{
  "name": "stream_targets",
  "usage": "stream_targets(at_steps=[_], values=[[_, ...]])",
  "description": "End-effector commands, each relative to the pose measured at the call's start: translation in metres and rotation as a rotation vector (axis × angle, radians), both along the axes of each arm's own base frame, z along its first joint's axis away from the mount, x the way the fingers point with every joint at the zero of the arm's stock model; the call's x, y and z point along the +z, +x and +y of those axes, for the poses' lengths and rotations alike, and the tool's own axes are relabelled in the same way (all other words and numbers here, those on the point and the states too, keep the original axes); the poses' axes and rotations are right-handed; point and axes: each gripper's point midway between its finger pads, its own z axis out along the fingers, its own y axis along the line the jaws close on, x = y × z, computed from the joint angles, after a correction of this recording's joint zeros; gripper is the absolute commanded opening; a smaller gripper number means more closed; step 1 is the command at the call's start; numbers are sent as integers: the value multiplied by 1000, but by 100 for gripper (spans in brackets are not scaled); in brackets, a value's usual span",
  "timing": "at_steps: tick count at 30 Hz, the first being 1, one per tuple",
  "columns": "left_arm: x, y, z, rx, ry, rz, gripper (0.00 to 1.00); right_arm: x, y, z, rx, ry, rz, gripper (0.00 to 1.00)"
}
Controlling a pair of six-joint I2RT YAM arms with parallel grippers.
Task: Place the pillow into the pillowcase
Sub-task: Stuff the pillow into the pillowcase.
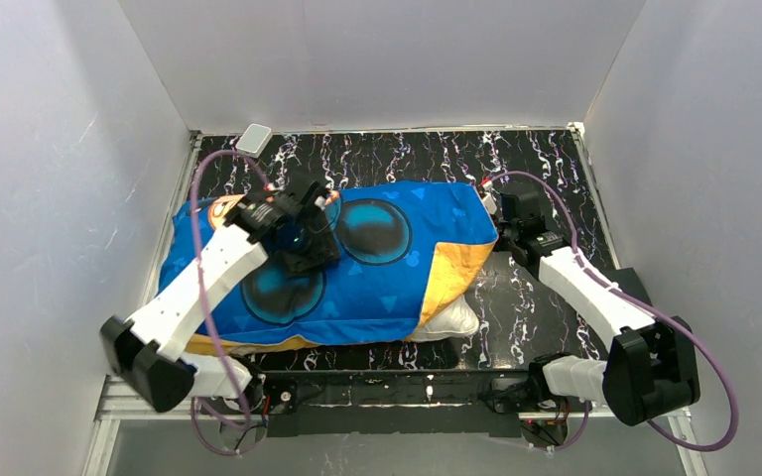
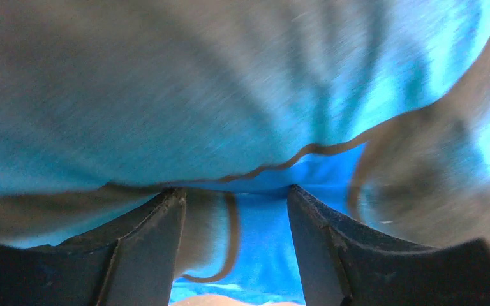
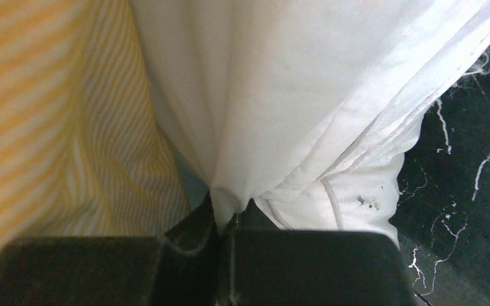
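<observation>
White walls [image 1: 387,59] box in a black marbled tabletop [image 1: 546,297], and the blue pillowcase [image 1: 397,283] sprawls across the middle of the overhead view, plump and full. At its right end the orange-yellow flap [image 1: 448,270] folds back, and a white corner of the pillow [image 1: 453,320] pokes out below it, resting on the table.

The left arm [image 1: 198,283] stretches from the lower left diagonally up over the case, wrist tipped down onto the upper left of the blue fabric. Its wrist camera shows the left gripper [image 2: 236,197] with its black fingers [image 2: 147,229] spread apart, blue cloth pressed right up against them, blurred.

The right arm [image 1: 590,293] reaches from the lower right up and in to the far right end of the case. Close up, the right gripper [image 3: 226,213] is pinched tight on a fold of the pillow's white fabric, yellow-striped lining just to the left of it.
</observation>
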Motion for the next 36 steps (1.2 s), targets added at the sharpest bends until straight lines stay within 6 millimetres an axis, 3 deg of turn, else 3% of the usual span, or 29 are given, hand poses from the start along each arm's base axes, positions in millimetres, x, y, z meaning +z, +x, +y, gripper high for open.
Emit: stream_targets(at_steps=[1,5,8,13,15,17,22,26,30,33,35,36], values=[[-16,53,-98,-169,-256,27,55,42,3,-7,-24,44,-109,1],[-25,91,-151,-289,-283,52,55,45,-2,-13,-35,42,-108,1],[-17,114,-176,-323,-313,25,56,45,-2,-14,-45,42,-109,1],[0,135,-185,-381,-306,-33,61,46,11,-10,-61,78,-104,1],[15,137,-181,-403,-285,-58,64,49,19,-5,-62,101,-112,1],[41,136,-174,-414,-282,-119,67,50,27,-1,-56,112,-106,1],[121,115,-169,-447,-387,-271,72,58,43,11,-58,138,-129,1],[157,79,-188,-559,-450,-335,75,62,45,26,-37,159,-133,1],[157,39,-217,-684,-463,-321,76,67,46,35,-35,188,-135,1],[134,17,-234,-749,-409,-287,78,71,49,37,-35,198,-139,1],[118,13,-240,-766,-352,-282,80,73,50,37,-35,201,-138,1],[110,13,-242,-784,-319,-286,86,72,49,37,-37,195,-127,1]])
